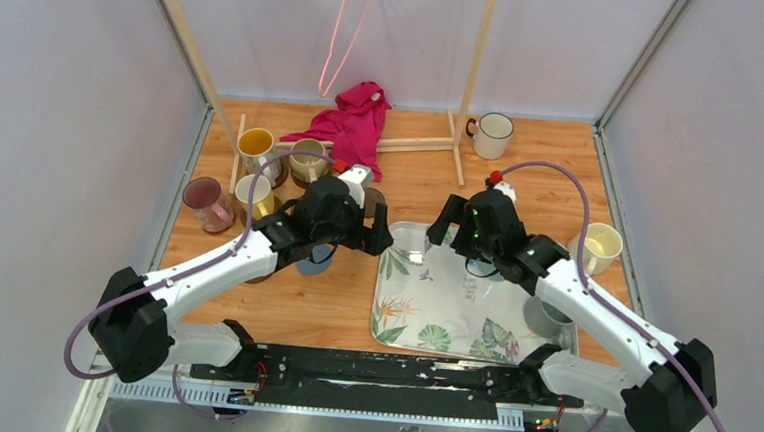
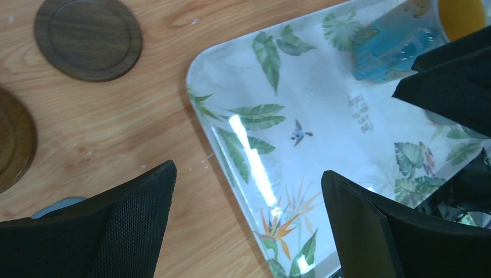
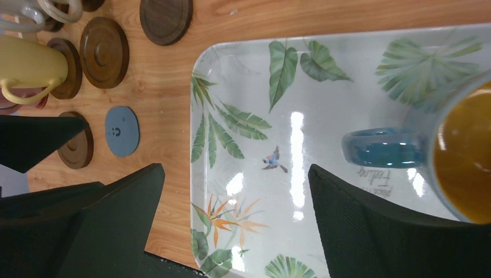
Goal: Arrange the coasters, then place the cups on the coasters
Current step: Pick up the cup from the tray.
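While spread wide and empty, left pincer [image 1: 364, 243] above far-left corner of leaf-patterned tray [image 1: 452, 320]; right pincer [image 1: 451, 245] likewise wide and empty over tray's far part, near left one. On tray: blue cup [image 3: 399, 149], yellow inside, just beside right pincer's fingers; grey cup [image 1: 549, 316] at right rim, half hidden by right arm. On wooden surface [image 1: 410, 183], left of tray: grey-blue coaster [image 3: 122, 131], dark brown coasters [image 3: 104, 52], several bare; four cups [image 1: 257, 148] clustered there, yellow cup [image 3: 32, 63] on a brown coaster. Apart: cream cup [image 1: 596, 247] right of tray, white dark-rimmed cup [image 1: 491, 135] at back. Behind: red cloth [image 1: 352, 124], wooden rack [image 1: 458, 141], pink hanger [image 1: 344, 33].
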Controlling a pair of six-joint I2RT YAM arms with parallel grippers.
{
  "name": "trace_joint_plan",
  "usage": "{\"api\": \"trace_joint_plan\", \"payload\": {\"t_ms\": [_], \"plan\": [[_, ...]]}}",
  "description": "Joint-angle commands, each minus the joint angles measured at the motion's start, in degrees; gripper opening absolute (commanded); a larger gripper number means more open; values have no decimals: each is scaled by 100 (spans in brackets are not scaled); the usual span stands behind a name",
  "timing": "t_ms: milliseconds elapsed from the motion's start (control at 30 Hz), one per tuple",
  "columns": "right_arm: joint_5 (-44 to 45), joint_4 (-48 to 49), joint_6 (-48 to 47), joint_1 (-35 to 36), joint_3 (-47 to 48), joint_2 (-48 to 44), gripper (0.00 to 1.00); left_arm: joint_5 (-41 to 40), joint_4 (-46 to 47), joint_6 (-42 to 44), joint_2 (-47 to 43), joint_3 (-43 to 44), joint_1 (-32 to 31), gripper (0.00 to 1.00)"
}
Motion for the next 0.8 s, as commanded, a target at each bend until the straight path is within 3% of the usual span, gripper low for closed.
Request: {"api": "trace_joint_plan", "payload": {"t_ms": [0, 300, 533, 767], "plan": [[982, -809, -254, 64, 382, -675, 99, 196, 1085, 86, 178, -59, -381, 100], [2330, -1637, -835, 65, 707, -2012, 99, 866, 1724, 1070, 1624, 1011, -849, 100], [2468, -2028, -929, 60, 832, -2455, 100, 1511, 1738, 2130, 2730, 1966, -1234, 96], [2506, -2228, -925, 58, 870, -2699, 100, 1949, 1729, 2241, 3854, 2794, -1305, 84]]}}
